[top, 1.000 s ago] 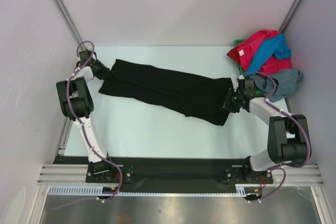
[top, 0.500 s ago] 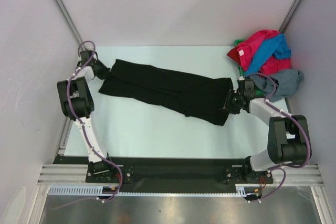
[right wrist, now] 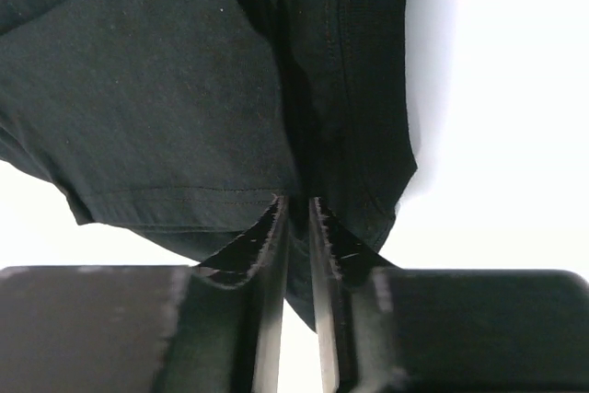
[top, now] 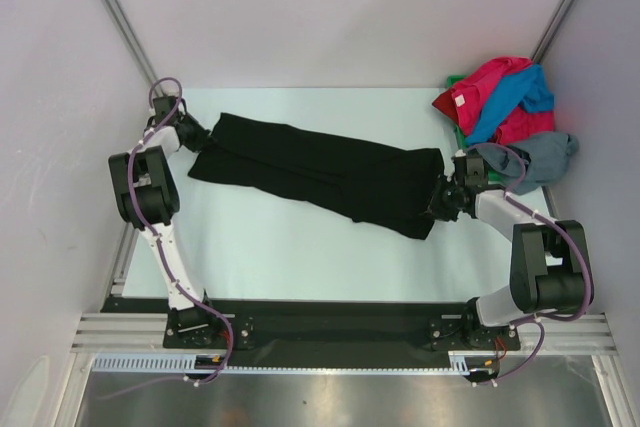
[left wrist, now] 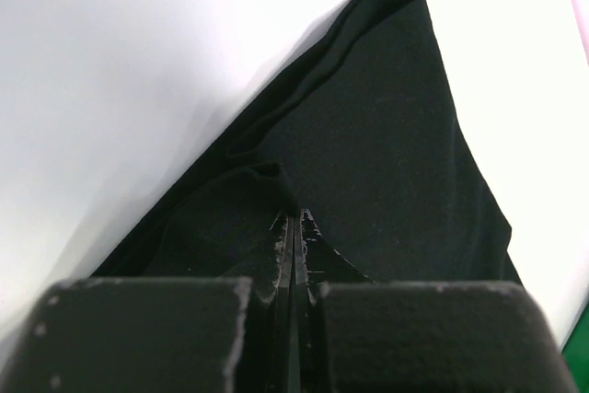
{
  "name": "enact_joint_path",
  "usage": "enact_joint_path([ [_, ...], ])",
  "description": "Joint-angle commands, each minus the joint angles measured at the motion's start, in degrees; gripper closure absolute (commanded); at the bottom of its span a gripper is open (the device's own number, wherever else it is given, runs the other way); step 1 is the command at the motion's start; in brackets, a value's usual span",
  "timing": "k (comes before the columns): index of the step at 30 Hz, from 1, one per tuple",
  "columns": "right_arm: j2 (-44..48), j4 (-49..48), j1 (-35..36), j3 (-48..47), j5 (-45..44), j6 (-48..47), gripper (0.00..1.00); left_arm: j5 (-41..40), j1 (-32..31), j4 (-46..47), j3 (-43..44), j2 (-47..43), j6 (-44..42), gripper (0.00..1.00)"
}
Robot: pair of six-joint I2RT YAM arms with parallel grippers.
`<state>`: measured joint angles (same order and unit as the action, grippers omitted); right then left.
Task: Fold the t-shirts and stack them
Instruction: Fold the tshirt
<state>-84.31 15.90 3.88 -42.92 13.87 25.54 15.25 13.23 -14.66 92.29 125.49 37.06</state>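
A black t-shirt [top: 320, 172] lies stretched in a long band across the white table [top: 280, 247], from back left to middle right. At its left end my left gripper [top: 200, 137] is shut on a raised fold of the black t-shirt [left wrist: 386, 135]; its fingertips [left wrist: 281, 227] press together with cloth pinched between them. At the shirt's right end, my right gripper [top: 438, 199] has its jaws nearly together on a bunched hem of the black t-shirt [right wrist: 166, 89]. Cloth fills the narrow gap at the right gripper's [right wrist: 294, 202] tips.
A loose pile sits at the back right corner: a red-pink t-shirt [top: 490, 82], a bright blue t-shirt [top: 515, 97], a grey t-shirt [top: 545, 155] and a bit of a green basket under them. White walls close in on both sides and the back.
The left gripper's jaws have closed on the shirt's left end. The right gripper's jaws have narrowed onto the right end. The shirt and arms have barely shifted.
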Motion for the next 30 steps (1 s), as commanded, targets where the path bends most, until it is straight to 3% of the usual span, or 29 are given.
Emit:
enact_joint_path([
  [1,1.4,-1.0,-0.3,-1.4,-0.3,-0.9,0.81,0.2,-0.4,0.5,1.5,-3.1,-1.1,1.0],
  [10,2.2,0.8,-0.2,-2.9,-0.9,-1.6,1.0,0.0,-0.5,0.6,1.0,-4.5,-1.3,1.0],
  [25,8.8,6.5,0.1,-6.2,-1.5,-3.0,1.0,-0.6,-0.6,0.1,-1.7,-10.4,-2.9,1.0],
  [30,7.5,5.4,-0.2,-5.2,-1.0,-3.1,0.94,0.2,-0.6,-0.2,-2.6,-10.4,-2.7,1.0],
])
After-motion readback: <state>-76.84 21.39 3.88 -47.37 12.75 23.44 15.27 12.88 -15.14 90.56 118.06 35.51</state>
